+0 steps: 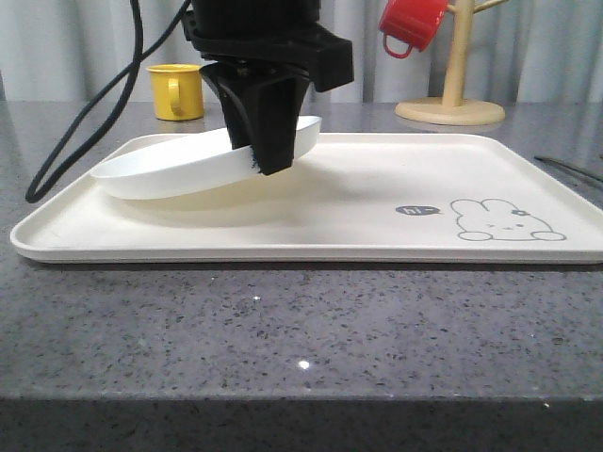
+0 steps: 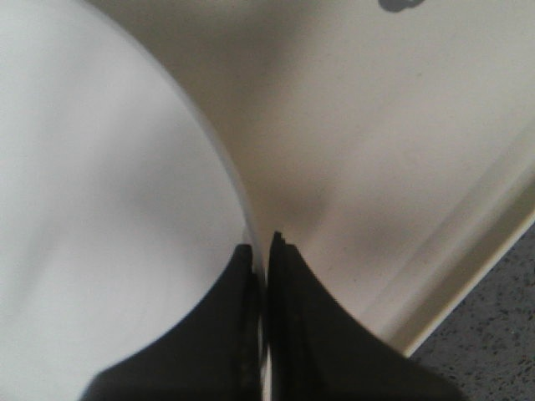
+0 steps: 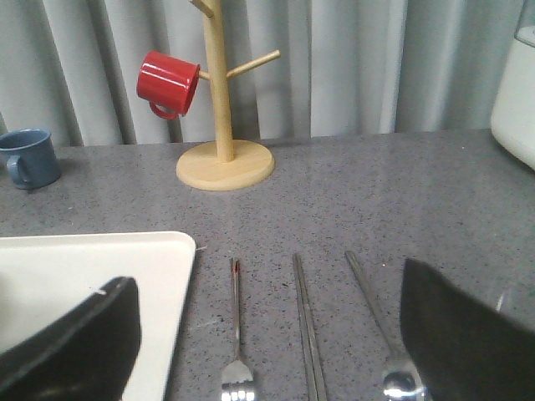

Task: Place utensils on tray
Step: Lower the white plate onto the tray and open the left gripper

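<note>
The silver fork (image 3: 236, 326), pair of chopsticks (image 3: 306, 326) and spoon (image 3: 376, 322) lie side by side on the grey counter, just right of the cream tray's corner (image 3: 100, 267). My right gripper (image 3: 267, 334) hovers open above them, its fingers wide to either side and nothing between them. My left gripper (image 1: 268, 165) is shut on the rim of a round white plate (image 1: 160, 169), which is tilted over the left half of the tray (image 1: 377, 207). In the left wrist view the fingers (image 2: 284, 276) pinch the plate's edge (image 2: 100, 209) above the tray floor (image 2: 376, 167).
A wooden mug tree (image 1: 452, 94) with a red mug (image 1: 411, 24) stands behind the tray's right end. A yellow mug (image 1: 176, 91) sits at the back left, a blue mug (image 3: 29, 157) further back. A white appliance (image 3: 514, 92) stands at the far right.
</note>
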`<action>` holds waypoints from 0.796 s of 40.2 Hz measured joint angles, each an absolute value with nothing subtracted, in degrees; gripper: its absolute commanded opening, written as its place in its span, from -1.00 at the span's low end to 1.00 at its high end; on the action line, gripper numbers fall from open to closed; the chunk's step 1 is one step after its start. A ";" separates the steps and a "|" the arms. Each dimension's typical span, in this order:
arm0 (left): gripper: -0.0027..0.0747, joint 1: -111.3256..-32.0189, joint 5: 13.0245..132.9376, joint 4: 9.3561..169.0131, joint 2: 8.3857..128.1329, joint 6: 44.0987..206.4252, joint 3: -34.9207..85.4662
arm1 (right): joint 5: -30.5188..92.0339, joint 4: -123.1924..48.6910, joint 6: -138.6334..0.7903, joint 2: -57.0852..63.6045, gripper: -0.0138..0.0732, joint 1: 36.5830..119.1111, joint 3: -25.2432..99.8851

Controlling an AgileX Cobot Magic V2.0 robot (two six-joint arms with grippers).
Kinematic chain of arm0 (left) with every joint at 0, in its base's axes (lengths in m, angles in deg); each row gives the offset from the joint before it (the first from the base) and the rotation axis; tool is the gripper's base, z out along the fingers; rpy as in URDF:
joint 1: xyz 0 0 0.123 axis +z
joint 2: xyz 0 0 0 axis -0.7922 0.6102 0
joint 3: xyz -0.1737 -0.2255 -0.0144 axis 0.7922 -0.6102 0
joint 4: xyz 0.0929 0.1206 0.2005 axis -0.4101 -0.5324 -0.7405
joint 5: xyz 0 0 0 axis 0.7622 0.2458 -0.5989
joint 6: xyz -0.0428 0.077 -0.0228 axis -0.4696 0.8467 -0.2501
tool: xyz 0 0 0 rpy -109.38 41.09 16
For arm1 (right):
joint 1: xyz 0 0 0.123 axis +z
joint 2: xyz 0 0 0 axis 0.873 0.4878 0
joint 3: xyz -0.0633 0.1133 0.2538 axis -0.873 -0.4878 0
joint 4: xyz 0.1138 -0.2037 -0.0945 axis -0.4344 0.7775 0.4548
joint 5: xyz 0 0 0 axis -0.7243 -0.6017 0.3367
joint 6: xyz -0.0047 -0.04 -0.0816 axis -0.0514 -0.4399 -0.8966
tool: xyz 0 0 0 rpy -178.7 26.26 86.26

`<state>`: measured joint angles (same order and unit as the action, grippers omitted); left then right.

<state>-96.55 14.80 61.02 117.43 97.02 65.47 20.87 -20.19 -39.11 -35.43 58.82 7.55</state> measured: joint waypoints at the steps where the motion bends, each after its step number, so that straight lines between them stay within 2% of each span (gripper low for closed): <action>1: -0.98 -96.55 14.84 61.25 117.43 97.02 65.47 | 20.87 -20.19 -39.11 -35.43 0.82 58.82 7.55; 24: -0.97 -96.55 15.59 63.01 118.11 97.13 62.49 | 20.87 -20.19 -39.11 -35.43 0.82 58.82 7.55; 27: -0.89 -96.55 15.69 63.01 118.11 97.13 62.49 | 20.87 -20.19 -39.11 -35.43 0.82 58.82 7.55; 32: -0.58 -96.55 15.69 64.60 118.11 97.13 62.40 | 20.87 -20.19 -39.11 -35.43 0.82 58.82 7.55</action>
